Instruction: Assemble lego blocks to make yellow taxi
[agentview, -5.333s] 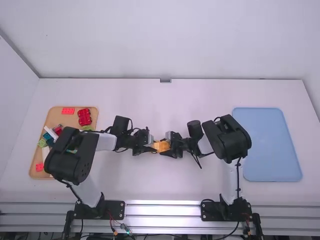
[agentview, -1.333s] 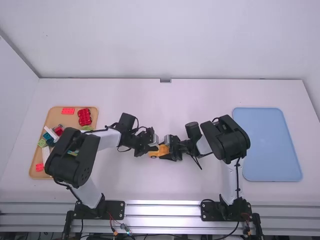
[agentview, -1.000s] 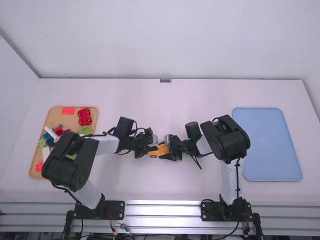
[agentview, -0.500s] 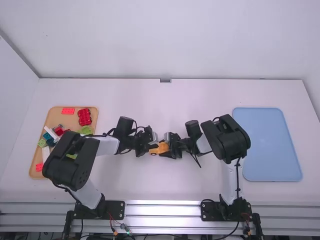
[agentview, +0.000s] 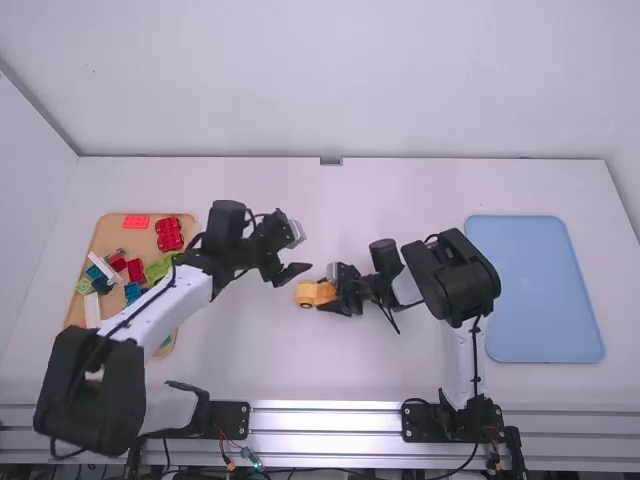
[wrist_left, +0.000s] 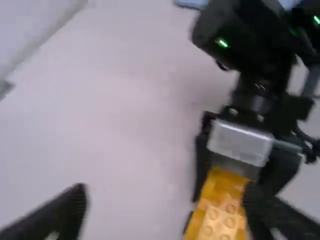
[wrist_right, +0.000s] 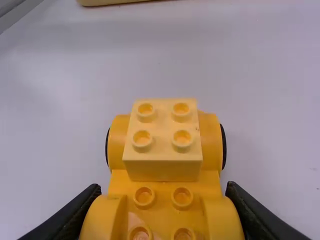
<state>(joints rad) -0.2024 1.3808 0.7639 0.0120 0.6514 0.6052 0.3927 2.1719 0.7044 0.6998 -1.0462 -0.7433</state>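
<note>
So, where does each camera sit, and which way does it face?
High view: fixed above and behind both arms, facing forward and down onto the table; both arms show.
Left wrist view: on the left wrist, facing across to the right arm and the yellow car; the left gripper shows open.
Right wrist view: on the right wrist, facing over the car towards the wooden tray; the right gripper shows, clamping the car.
Shared: both wrist views show the car.
</note>
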